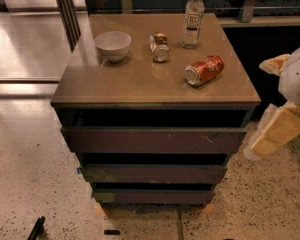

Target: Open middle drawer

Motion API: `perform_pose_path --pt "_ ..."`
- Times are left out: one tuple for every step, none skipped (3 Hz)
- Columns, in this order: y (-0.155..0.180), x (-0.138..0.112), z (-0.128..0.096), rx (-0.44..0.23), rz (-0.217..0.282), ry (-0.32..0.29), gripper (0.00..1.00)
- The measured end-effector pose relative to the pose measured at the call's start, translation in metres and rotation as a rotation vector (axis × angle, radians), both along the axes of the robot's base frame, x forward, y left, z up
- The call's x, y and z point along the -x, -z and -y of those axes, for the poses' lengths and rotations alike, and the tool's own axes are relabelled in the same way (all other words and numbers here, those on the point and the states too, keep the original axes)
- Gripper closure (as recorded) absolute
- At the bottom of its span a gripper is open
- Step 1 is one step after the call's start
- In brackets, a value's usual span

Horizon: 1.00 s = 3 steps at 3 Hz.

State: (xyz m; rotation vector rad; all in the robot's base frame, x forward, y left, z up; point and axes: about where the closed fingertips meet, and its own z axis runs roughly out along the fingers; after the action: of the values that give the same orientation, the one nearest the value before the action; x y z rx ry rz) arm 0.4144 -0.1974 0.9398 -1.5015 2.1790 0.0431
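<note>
Desk (120,86) seen from above and in front, with three stacked drawer fronts below its front edge. The middle drawer (155,174) – a wide, shallow, dark brown front without a handle – lay between the taller scratched front (155,140) above and the thinnest front (155,196) below, with a dark gap over each. The gripper (281,130), cream-coloured, hung off the desk's right edge near the front right corner, apart from every drawer front; the middle drawer lay to its left and lower. The gripper was spread open.

On the desk top, a white bowl (112,44) stood toward the back left corner. A small can (160,47) lay near the middle of the back edge, and a clear bottle (192,16) stood upright toward the back right corner. A red can (205,70) lay on its side nearer the right edge.
</note>
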Motion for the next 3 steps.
perform_pose_path --pt "0.038 0.028 -0.021 -0.162 -0.017 0.151 0.0" --pt "0.11 0.037 -0.041 -0.275 -0.093 0.297 0.0" --pt "0.191 0.032 -0.054 -0.327 -0.168 0.406 0.0"
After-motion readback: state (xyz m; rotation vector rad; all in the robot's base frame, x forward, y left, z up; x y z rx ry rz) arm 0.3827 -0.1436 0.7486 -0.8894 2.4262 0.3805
